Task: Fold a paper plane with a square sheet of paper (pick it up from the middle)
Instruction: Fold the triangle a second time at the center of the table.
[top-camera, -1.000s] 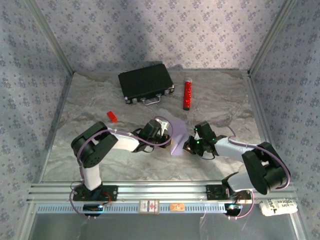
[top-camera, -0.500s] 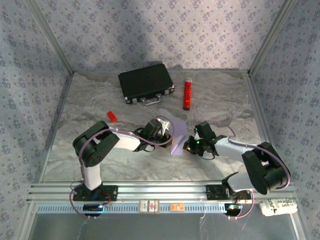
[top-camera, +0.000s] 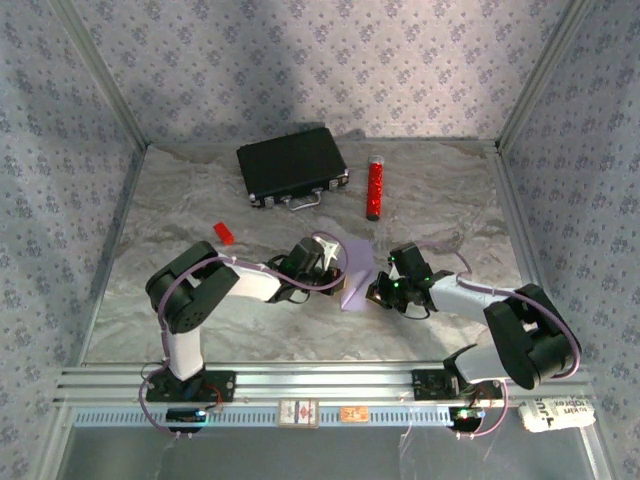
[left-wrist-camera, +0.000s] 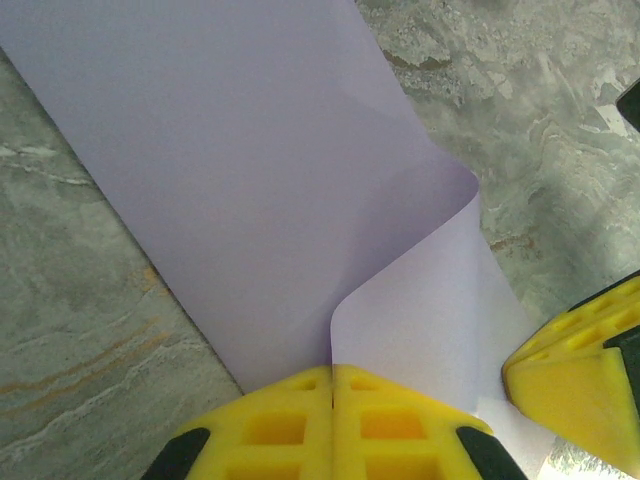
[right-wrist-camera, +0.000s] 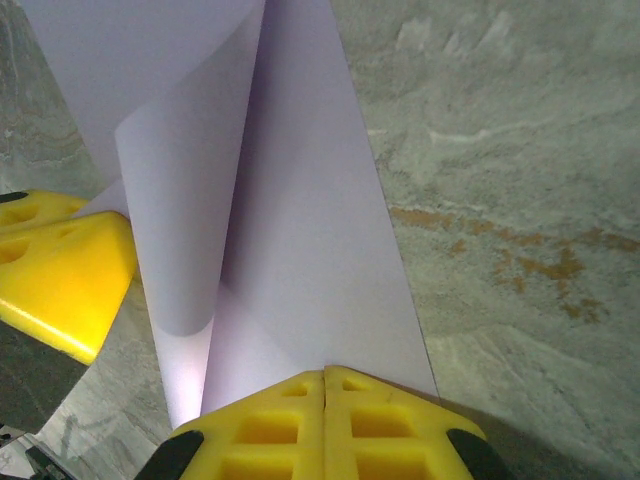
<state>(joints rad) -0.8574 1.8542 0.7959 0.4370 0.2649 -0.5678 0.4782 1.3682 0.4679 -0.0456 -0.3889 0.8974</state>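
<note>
Little has moved since a second ago; both arms hold their pose. The left gripper and right gripper each pinch the paper, curled half-folded mid-table, so the crease looks unfinished.

Nothing legible. White tag at lower right of the frame has dark print, too small to read. Whitish sticker and orange sticker on the rail, bottom centre: unreadable too.
</note>
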